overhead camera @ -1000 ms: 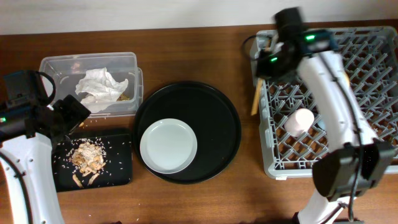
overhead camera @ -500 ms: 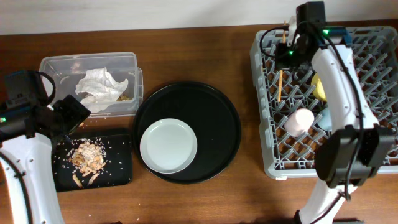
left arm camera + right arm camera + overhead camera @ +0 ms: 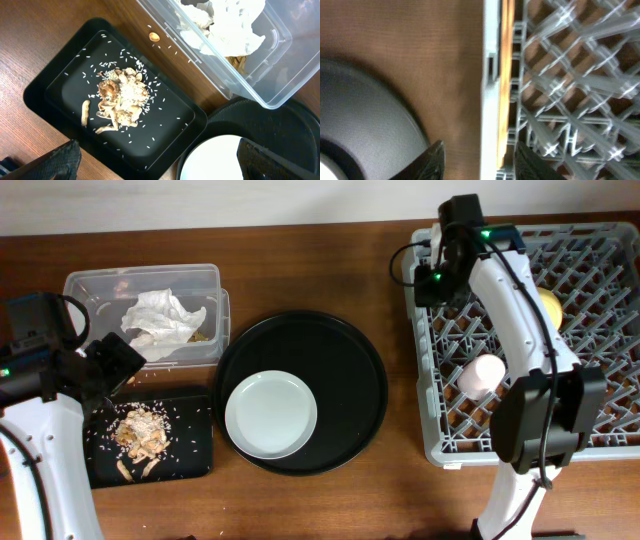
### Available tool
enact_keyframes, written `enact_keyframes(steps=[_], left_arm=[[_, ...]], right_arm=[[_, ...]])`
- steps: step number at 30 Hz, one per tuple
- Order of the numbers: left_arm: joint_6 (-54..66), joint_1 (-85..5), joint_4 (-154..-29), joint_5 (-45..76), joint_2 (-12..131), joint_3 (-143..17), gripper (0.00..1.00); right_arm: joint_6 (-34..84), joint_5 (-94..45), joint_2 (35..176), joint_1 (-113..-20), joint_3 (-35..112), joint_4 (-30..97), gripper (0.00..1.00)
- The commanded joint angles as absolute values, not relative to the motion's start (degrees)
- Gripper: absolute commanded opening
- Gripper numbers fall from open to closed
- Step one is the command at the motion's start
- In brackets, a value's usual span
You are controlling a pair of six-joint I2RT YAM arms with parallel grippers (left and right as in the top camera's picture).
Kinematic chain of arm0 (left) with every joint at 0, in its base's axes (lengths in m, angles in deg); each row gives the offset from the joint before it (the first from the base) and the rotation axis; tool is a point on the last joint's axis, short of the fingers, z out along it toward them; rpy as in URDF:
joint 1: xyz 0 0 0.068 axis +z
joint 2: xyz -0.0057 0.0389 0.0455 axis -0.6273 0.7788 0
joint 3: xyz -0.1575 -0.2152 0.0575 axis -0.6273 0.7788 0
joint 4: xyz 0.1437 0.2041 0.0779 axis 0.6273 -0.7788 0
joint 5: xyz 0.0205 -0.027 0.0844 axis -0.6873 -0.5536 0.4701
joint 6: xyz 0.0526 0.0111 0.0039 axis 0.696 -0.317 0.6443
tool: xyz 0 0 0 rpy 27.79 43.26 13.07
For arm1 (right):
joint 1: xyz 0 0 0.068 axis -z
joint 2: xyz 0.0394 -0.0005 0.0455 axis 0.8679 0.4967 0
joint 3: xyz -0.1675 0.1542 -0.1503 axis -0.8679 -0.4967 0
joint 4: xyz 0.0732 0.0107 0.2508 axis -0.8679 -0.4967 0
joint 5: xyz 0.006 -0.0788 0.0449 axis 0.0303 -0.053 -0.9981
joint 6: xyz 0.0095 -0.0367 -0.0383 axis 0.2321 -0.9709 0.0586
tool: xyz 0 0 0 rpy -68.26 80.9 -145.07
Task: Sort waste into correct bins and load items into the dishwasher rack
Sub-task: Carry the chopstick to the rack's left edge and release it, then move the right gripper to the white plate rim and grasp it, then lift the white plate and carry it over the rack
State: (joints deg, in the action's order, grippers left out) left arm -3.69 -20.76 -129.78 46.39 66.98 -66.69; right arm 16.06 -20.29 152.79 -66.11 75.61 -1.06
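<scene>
Brown wood-grain table [image 3: 310, 270] bears the grey dishwasher rack [image 3: 600, 270]; pale band [image 3: 200, 198] beyond

Brown wood table [image 3: 300, 260] with thin streaks. Grey rack [image 3: 600, 410] with a criss-cross grid. Pink cup [image 3: 484, 375] and yellow bowl [image 3: 549, 305]. Orange-brown chopsticks [image 3: 506, 75]. Black round tray [image 3: 350, 370], pale grey-green plate [image 3: 270, 415]. Black flat tray [image 3: 195, 450] dotted with brown scraps [image 3: 140, 435] and white rice [image 3: 134, 91]. Clear tub [image 3: 140, 277], white napkin [image 3: 160, 320]. White arms [image 3: 520, 290] with black ends and tiny green lights.

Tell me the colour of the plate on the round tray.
The plate is pale grey-green; overhead view shows it best.
</scene>
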Motion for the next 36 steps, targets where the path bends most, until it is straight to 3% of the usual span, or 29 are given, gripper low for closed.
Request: enact_keyframes(steps=[1, 4, 6, 8, 13, 23, 28, 36], left_arm=[[-3.36, -20.46, -129.83, 46.58, 66.21, -67.14, 0.99], [-3.36, -20.46, -129.85, 46.58, 66.21, -67.14, 0.99], [-3.36, -20.46, -129.85, 46.58, 66.21, -67.14, 0.99], [-3.36, -20.46, -129.83, 46.58, 66.21, -67.14, 0.99], [-3.36, -20.46, -129.83, 46.58, 66.21, -67.14, 0.99], [-3.36, -20.46, -129.85, 46.58, 66.21, -67.14, 0.99], [-3.36, -20.46, -129.85, 46.58, 66.21, -67.14, 0.99], [-3.36, -20.46, -129.85, 46.58, 66.21, -67.14, 0.99]], right_arm=[[18.29, -24.99, 152.34, -67.93, 81.69, -7.24, 0.47], [18.31, -32.29, 151.99, -70.37, 85.93, -11.83, 0.47], [18.35, -35.83, 152.03, -73.39, 86.35, -12.90, 0.72], [19.66, -35.83, 152.47, -76.10, 85.58, -13.19, 0.87], [22.00, -31.90, 152.97, -85.06, 78.76, -11.35, 0.89], [35.42, -27.00, 153.17, -97.15, 56.90, 9.54, 0.70], [41.70, -26.28, 153.17, -99.75, 50.89, 16.01, 0.51], [45.98, -24.40, 153.17, -101.63, 46.89, 20.30, 0.31]])
